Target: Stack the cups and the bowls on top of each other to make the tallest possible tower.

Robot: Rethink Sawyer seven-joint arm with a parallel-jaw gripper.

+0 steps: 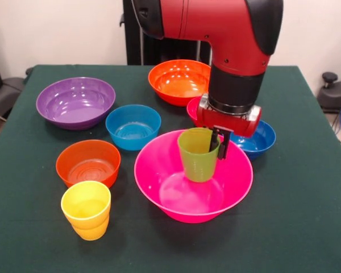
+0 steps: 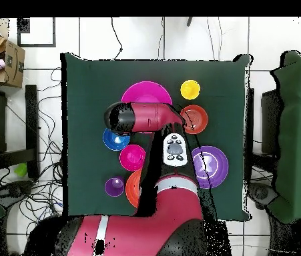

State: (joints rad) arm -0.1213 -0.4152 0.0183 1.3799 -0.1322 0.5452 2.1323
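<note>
My gripper (image 1: 219, 149) is shut on the right wall of the lime green cup (image 1: 198, 156). It holds the cup upright inside the mouth of the big pink bowl (image 1: 159, 187) (image 2: 146, 92). Whether the cup touches the bowl's floor, I cannot tell. The yellow cup (image 1: 86, 209) (image 2: 190, 89) stands alone at the front left, with the small orange bowl (image 1: 88, 162) (image 2: 196, 119) behind it. The purple cup (image 2: 114, 187) shows only from overhead. No tower is in view. In the overhead view the arm hides the gripper.
On the green cloth stand the light blue bowl (image 1: 133, 126), big purple bowl (image 1: 75, 102) (image 2: 211, 167), big orange bowl (image 1: 179, 81) (image 2: 133, 190), red bowl (image 1: 192, 108) (image 2: 132, 157) and dark blue bowl (image 1: 260, 139) (image 2: 115, 140), the last two partly behind the arm.
</note>
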